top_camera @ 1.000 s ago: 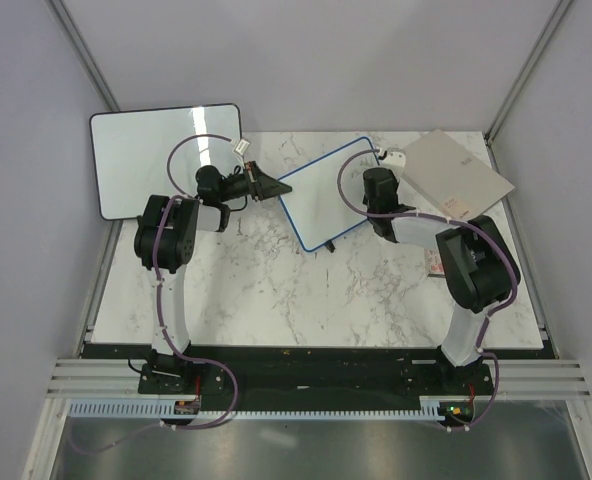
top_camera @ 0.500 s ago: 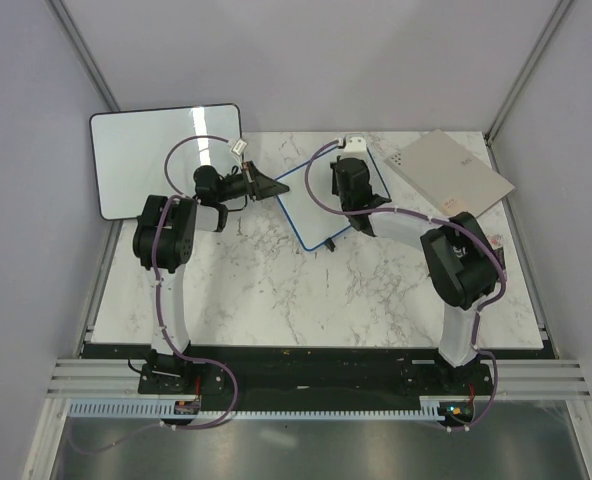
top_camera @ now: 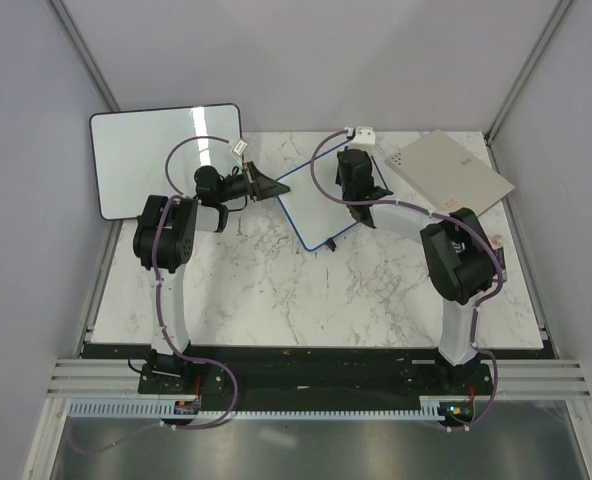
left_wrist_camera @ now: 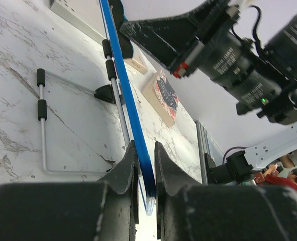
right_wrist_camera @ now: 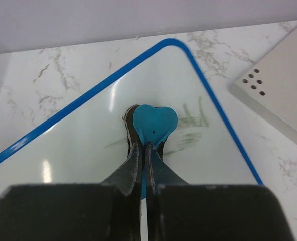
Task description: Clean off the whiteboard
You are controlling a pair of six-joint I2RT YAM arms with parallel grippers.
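Whiteboard [top_camera: 316, 205] sits mid-bench toward the far side, turned at an angle, with the black-framed board [top_camera: 156, 160] to its left and the grey panel [top_camera: 451, 170] to its right. It is raised on edge, with a wire stand [left_wrist_camera: 40, 125] behind it on the marble bench [top_camera: 276, 290].

Left gripper [left_wrist_camera: 144, 150] is closed tight on the board's blue frame at the left edge, one finger each side.

Right gripper [right_wrist_camera: 142, 148] is over the board's right half, pinched nearly fully closed on a blue heart-shaped eraser [right_wrist_camera: 156, 123]. A dark pad shows under the eraser; it looks pressed on the board face, but contact is hard to confirm. Faint green writing [right_wrist_camera: 191, 120] lies just right of the eraser, with smeared strokes beside it. The rest of the board face looks clean.

A printed box lies flat on the bench to the right of the board.
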